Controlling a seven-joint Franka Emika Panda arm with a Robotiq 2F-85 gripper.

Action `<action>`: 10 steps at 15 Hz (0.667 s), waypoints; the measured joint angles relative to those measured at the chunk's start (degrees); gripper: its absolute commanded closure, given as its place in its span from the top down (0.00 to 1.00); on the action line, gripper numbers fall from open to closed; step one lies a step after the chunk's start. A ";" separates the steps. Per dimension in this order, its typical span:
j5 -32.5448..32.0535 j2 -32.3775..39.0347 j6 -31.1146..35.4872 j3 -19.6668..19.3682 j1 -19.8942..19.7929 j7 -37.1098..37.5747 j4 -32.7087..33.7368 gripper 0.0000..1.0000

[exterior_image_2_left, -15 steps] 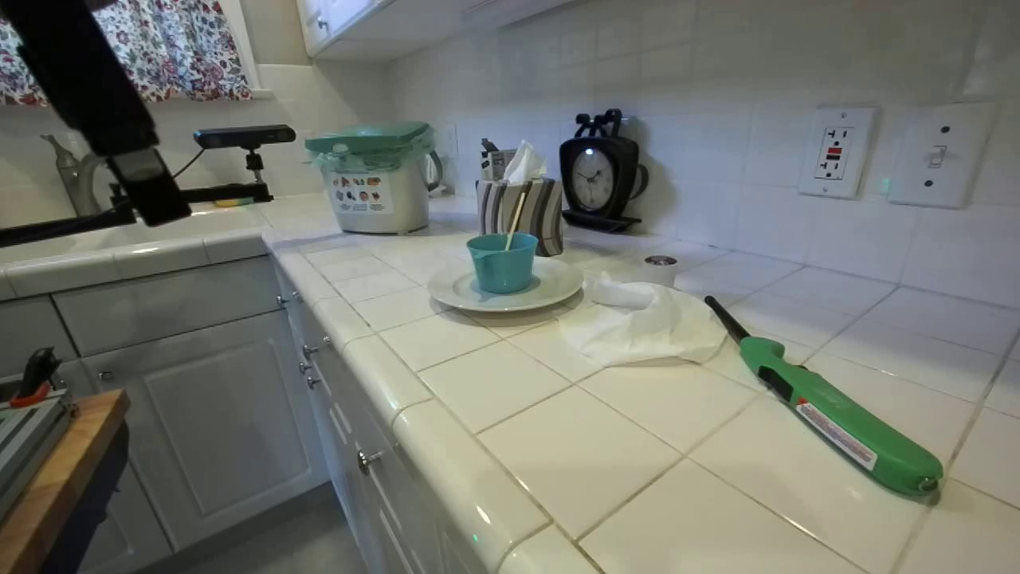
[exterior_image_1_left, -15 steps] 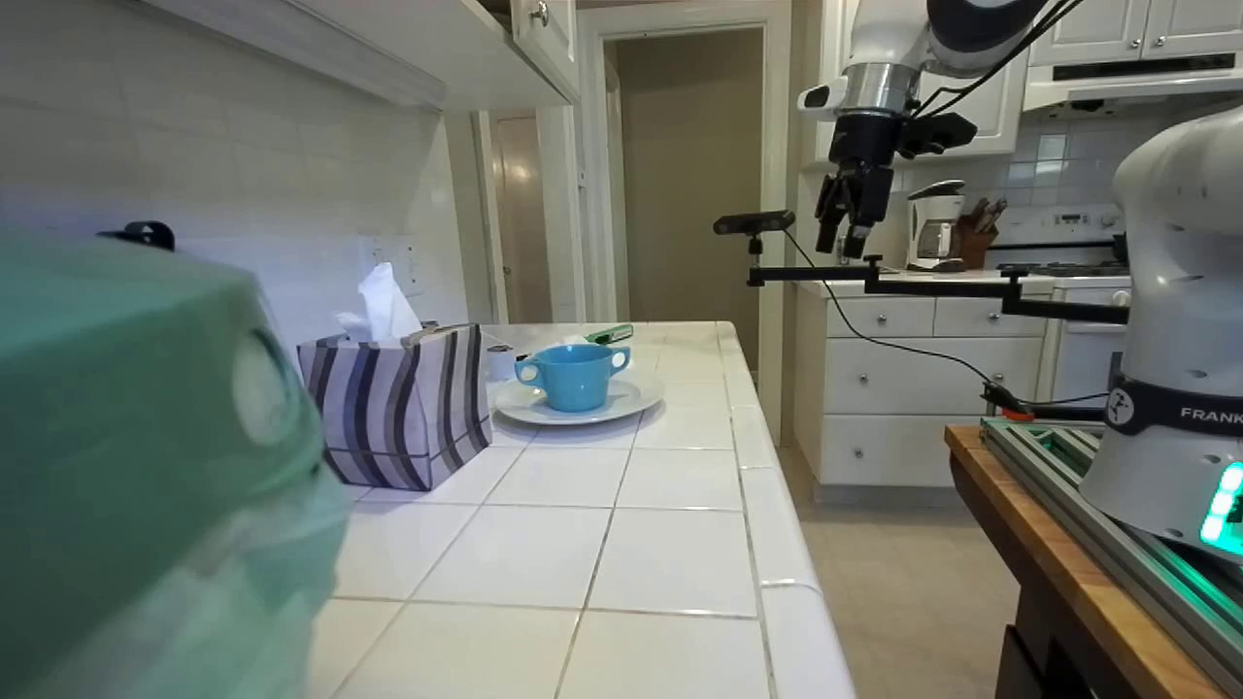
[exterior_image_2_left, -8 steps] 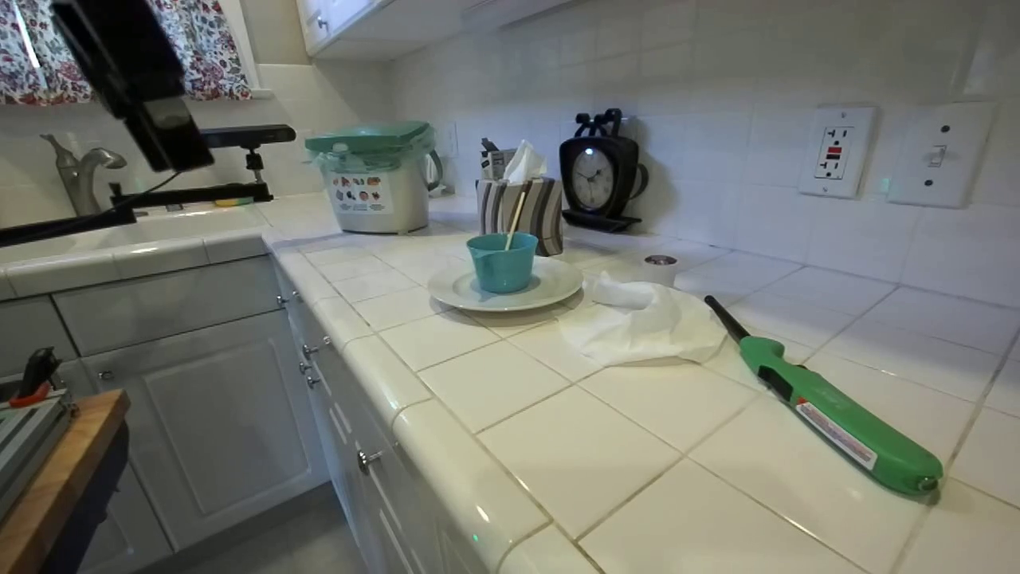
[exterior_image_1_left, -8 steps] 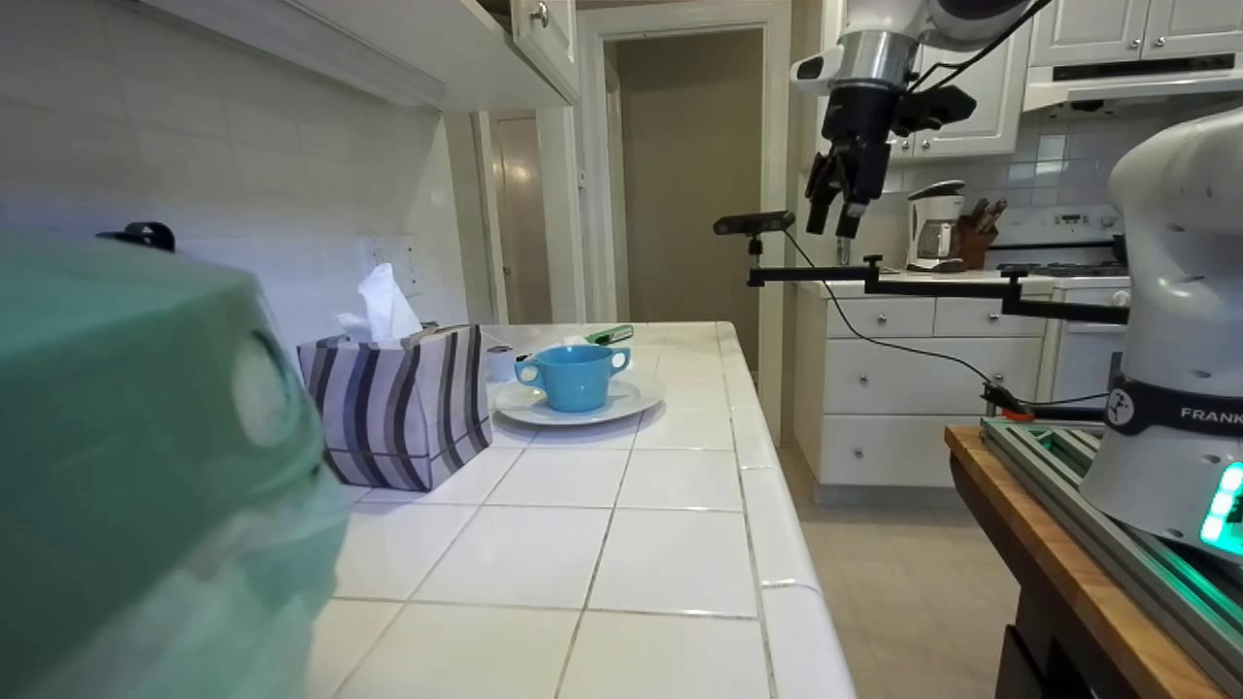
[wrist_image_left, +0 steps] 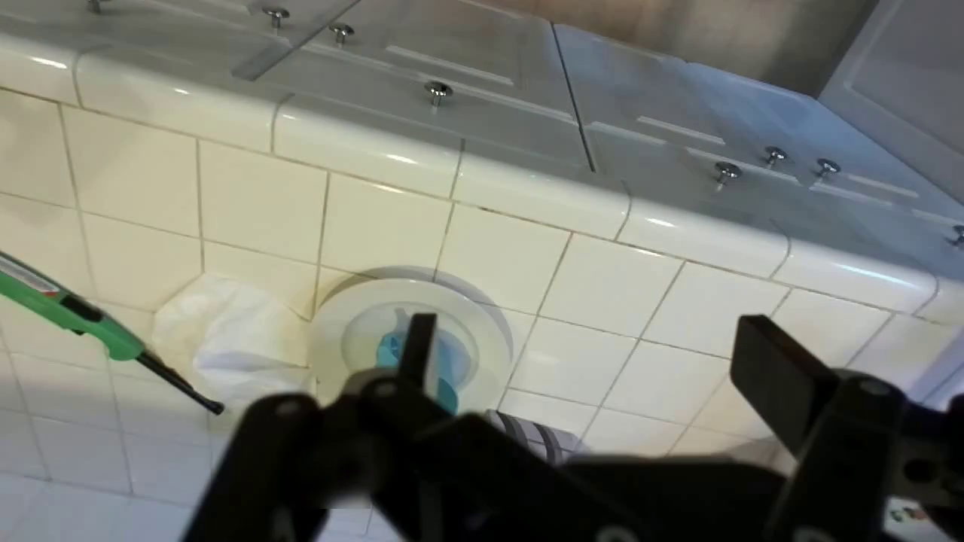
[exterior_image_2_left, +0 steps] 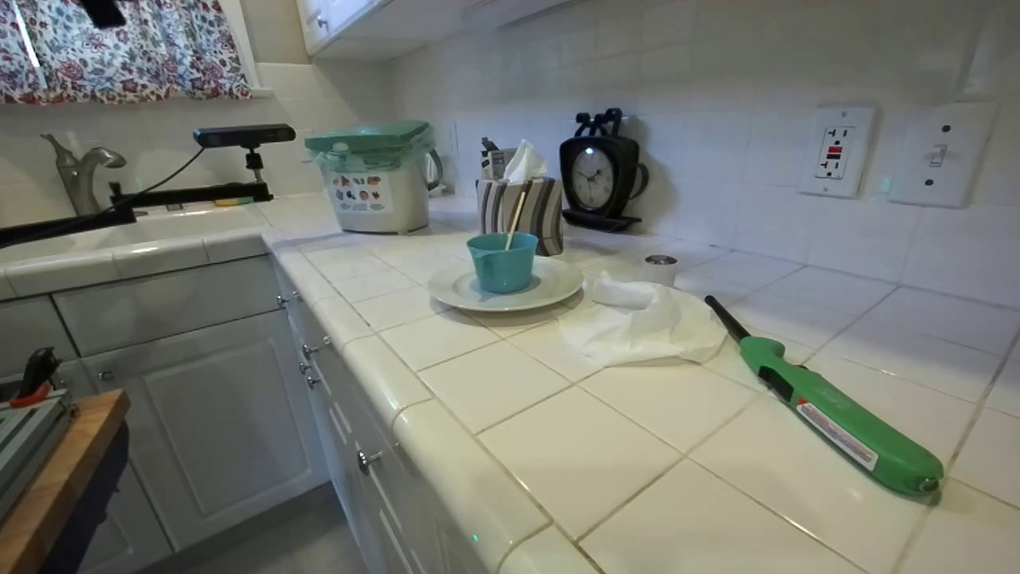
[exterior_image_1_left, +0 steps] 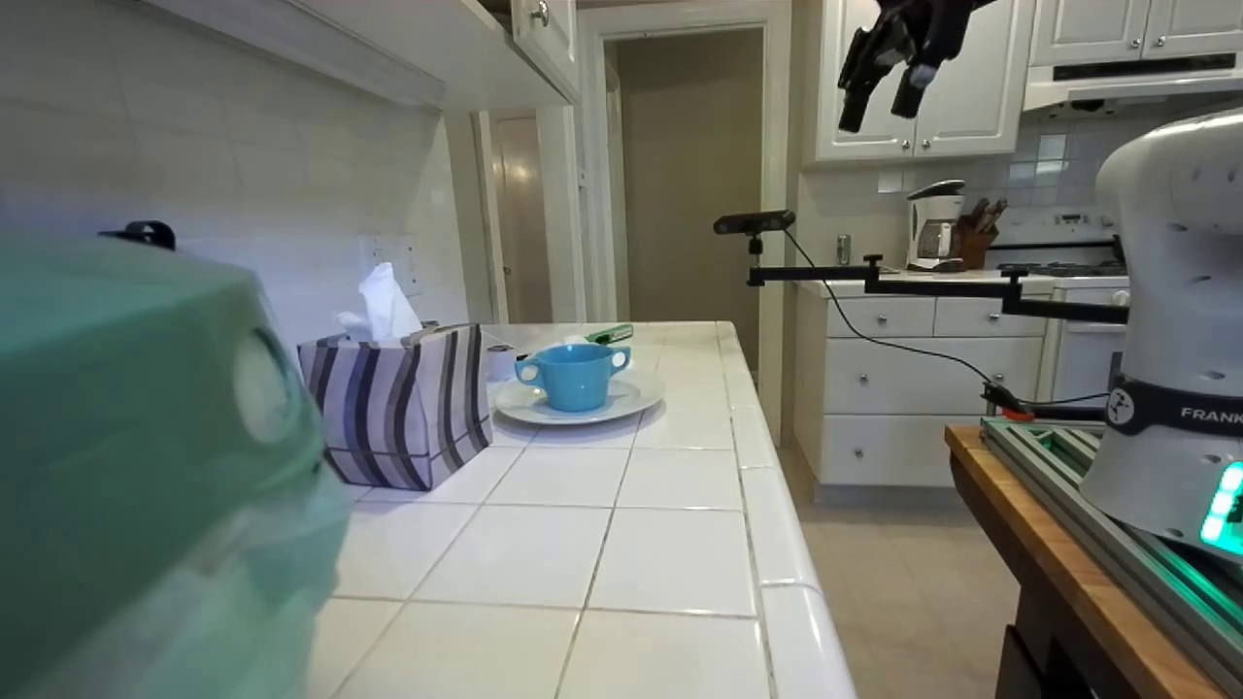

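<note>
My gripper (exterior_image_1_left: 880, 112) is open and empty, high above the counter. Its jaws stand wide apart in the wrist view (wrist_image_left: 587, 331), with bare tiles showing between them. Only a dark tip of the gripper shows at the top edge in an exterior view. A blue two-handled cup (exterior_image_1_left: 575, 379) stands on a white plate (exterior_image_1_left: 636, 393). A thin light stick (exterior_image_2_left: 518, 214) leans in the cup. In the wrist view one finger (wrist_image_left: 418, 350) partly hides the cup (wrist_image_left: 388, 348) far below. A green lighter (exterior_image_2_left: 845, 422) and a crumpled white paper (exterior_image_2_left: 653, 327) lie near the plate (exterior_image_2_left: 558, 285).
A striped tissue box (exterior_image_1_left: 393, 413) stands by the plate. A white bin with a green lid (exterior_image_2_left: 366, 187), a black clock (exterior_image_2_left: 594, 177) and a small white cylinder (exterior_image_2_left: 659, 271) stand on the tiled counter (exterior_image_1_left: 670, 553). A camera on a black bar (exterior_image_1_left: 898, 285) sticks out below the gripper.
The gripper has risen well up, nearly leaving the top of both exterior views. It has also tilted somewhat. The cup, plate and other counter things have not moved.
</note>
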 measured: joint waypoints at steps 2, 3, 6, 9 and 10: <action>1.40 -2.59 -2.23 1.00 0.64 1.85 2.14 1.00; 2.54 -3.71 -2.41 1.70 1.07 2.84 2.95 1.00; 6.61 -5.99 -0.30 5.07 3.40 6.11 4.28 1.00; 8.96 -5.76 6.75 9.48 6.01 8.70 4.57 1.00; 9.13 -5.20 9.35 10.77 6.71 9.28 4.80 1.00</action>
